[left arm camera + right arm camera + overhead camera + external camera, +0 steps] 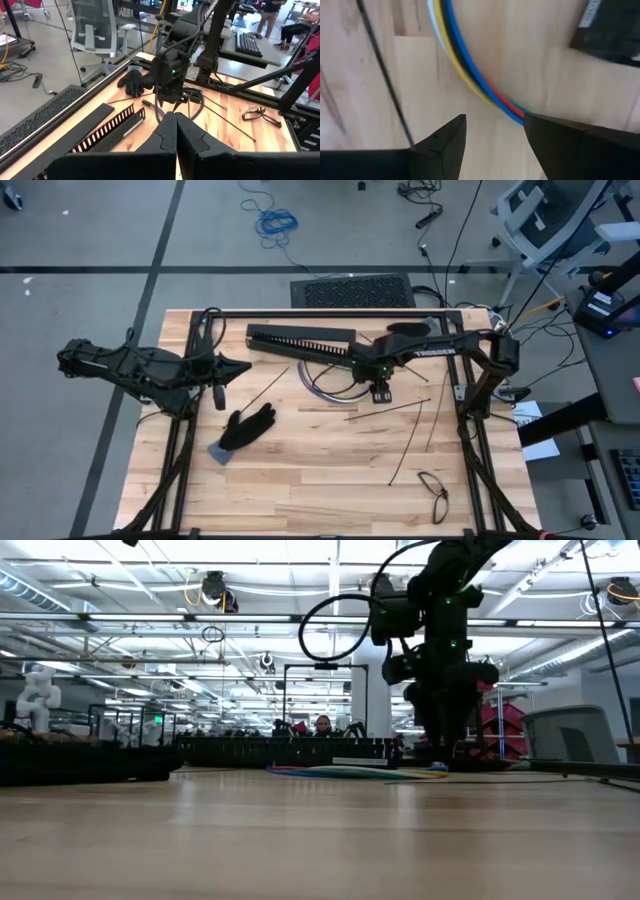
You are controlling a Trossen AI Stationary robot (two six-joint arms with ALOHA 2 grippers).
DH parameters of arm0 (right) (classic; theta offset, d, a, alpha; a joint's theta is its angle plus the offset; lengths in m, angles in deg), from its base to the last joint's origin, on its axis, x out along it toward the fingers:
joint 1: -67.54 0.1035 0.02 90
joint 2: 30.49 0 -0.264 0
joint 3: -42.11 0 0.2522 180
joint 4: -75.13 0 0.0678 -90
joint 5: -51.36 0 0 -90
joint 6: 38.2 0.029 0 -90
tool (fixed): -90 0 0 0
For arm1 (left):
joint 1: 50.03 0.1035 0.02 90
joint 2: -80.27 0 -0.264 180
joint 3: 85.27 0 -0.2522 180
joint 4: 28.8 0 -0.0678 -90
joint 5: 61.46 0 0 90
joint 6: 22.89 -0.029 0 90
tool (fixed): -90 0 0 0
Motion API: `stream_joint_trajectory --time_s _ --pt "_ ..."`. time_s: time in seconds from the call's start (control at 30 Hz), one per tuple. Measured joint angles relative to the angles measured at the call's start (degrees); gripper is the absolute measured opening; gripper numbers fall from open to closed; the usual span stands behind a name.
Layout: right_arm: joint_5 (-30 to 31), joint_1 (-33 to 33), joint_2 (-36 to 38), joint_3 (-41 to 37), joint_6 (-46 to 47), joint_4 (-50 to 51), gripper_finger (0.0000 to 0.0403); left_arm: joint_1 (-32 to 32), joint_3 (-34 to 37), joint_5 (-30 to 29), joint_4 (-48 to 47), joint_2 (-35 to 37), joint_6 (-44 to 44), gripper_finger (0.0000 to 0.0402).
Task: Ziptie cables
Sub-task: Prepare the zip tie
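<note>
Reaching comes first: right pincer (495,132) hangs spread just above the cables (465,70), needing to drop and gather them

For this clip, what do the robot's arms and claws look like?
Both arms are dark, jointed links. The right arm bears white lettering and a small green light near its claw. The left claw has two black, notched, wedge-shaped fingers. A black cable loops off the right arm's wrist.

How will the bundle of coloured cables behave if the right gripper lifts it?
The cables are thin and lie in a curved arc, so they would probably sag. They run loose side by side, so some might slip from the open right gripper.
</note>
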Motion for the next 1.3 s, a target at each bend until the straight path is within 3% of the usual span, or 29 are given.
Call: stream_joint_trajectory --time_s 0.3,0.73,0.87,1.03,1.23,1.3 --pt "-0.44 -1.16 -2.61 -0.04 -9.62 -1.34 0.0196 0.00 0.00 -0.02 0.01 -0.92 1.45 0.0000" --pt "-1.56 -2.71 -9.41 -0.15 -12.70 -3.40 0.0192 0.00 0.00 -0.04 -0.06 -2.31 1.51 0.0000" --pt "-1.22 -2.55 -9.98 -3.59 -10.34 -7.52 0.0145 0.00 0.00 -0.07 -0.06 -2.81 1.51 0.0000" --pt "-3.27 -1.99 -9.78 -6.47 -4.56 -10.11 0.0030 0.00 0.02 -0.09 0.01 -2.92 1.49 0.0000" --pt "-6.72 -2.14 -6.51 -6.23 3.06 -8.27 0.0016 0.00 0.02 -0.66 0.20 -2.90 1.46 0.0000" --pt "-10.55 -2.03 -3.82 -6.79 5.30 -5.32 0.0016 0.00 0.02 -0.74 0.21 -2.90 1.44 0.0000"
